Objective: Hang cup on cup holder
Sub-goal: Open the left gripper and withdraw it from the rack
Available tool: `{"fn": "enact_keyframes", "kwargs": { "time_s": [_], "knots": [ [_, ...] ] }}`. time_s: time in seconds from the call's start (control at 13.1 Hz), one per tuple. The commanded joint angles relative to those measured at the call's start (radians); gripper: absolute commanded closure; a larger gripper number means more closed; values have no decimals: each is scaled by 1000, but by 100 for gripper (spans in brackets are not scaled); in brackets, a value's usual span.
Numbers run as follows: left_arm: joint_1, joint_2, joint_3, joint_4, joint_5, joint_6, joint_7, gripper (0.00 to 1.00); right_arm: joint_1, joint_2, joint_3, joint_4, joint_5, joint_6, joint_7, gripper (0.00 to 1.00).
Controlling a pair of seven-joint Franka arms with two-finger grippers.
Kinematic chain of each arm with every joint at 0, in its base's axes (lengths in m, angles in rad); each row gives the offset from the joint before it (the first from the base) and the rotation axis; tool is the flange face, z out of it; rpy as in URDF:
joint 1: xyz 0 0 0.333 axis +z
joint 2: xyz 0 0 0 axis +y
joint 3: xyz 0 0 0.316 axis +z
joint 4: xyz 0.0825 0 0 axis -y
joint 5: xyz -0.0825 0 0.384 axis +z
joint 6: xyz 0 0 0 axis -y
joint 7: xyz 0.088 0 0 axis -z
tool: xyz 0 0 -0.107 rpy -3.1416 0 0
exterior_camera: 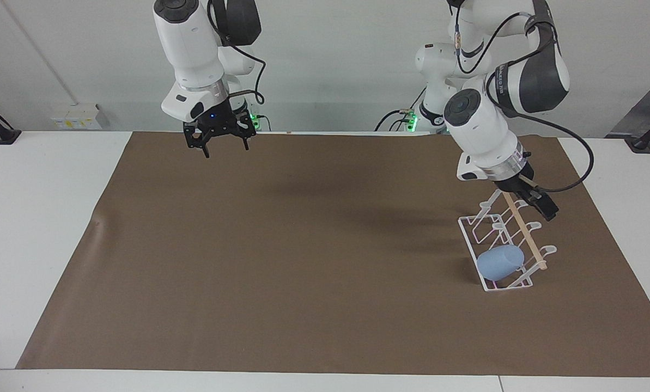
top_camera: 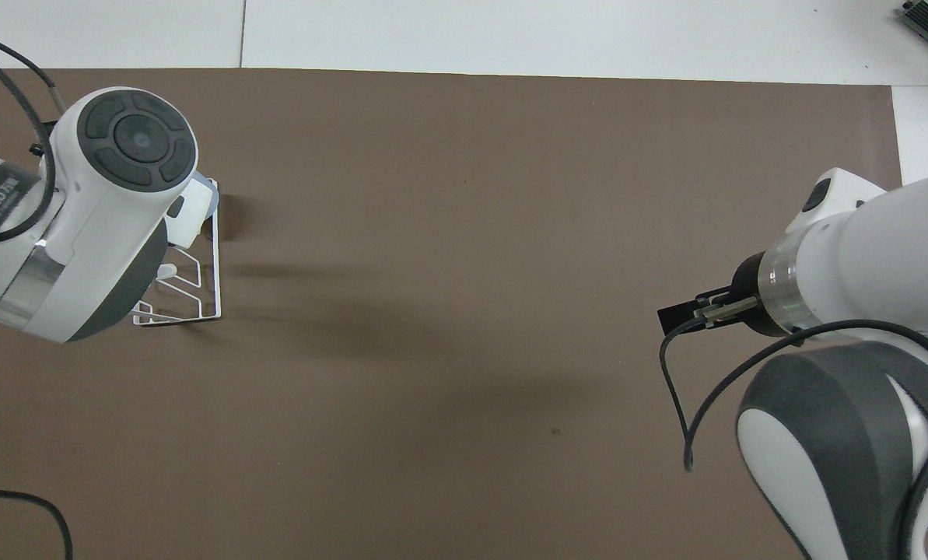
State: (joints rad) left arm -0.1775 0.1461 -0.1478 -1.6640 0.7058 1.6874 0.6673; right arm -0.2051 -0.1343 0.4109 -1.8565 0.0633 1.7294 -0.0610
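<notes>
The light-blue cup (exterior_camera: 500,262) lies tilted on a prong of the white wire cup holder (exterior_camera: 483,227), at the holder's end farthest from the robots. A wooden dowel (exterior_camera: 523,233) runs along the holder's top. My left gripper (exterior_camera: 545,208) is up in the air over the holder's end nearest the robots, clear of the cup and holding nothing. My right gripper (exterior_camera: 221,148) is open and empty, waiting high over the mat's edge nearest the robots. In the overhead view the left arm covers most of the holder (top_camera: 199,289), and only a sliver of the cup (top_camera: 209,204) shows.
A brown mat (exterior_camera: 303,245) covers most of the white table (exterior_camera: 41,218). The holder stands toward the left arm's end of the mat. Nothing else stands on the mat.
</notes>
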Motion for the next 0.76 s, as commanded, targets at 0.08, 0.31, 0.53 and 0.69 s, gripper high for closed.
{"fn": "enact_keyframes", "kwargs": {
  "time_s": [0.08, 0.31, 0.53, 0.69],
  "knots": [
    [18, -112, 7, -11, -236, -81, -147, 0, -11, -8, 3, 0, 26, 4, -30, 0],
    [26, -158, 20, -10, -356, -133, -302, 0, -10, -8, 2, 0, 26, 4, -30, 0],
    [68, -201, 23, -5, -541, -178, -531, 0, -10, -8, 3, 0, 26, 2, -30, 0],
    [148, -206, 24, 13, -733, -230, -676, 0, -10, -7, 2, 0, 26, 4, -31, 0]
  ]
}}
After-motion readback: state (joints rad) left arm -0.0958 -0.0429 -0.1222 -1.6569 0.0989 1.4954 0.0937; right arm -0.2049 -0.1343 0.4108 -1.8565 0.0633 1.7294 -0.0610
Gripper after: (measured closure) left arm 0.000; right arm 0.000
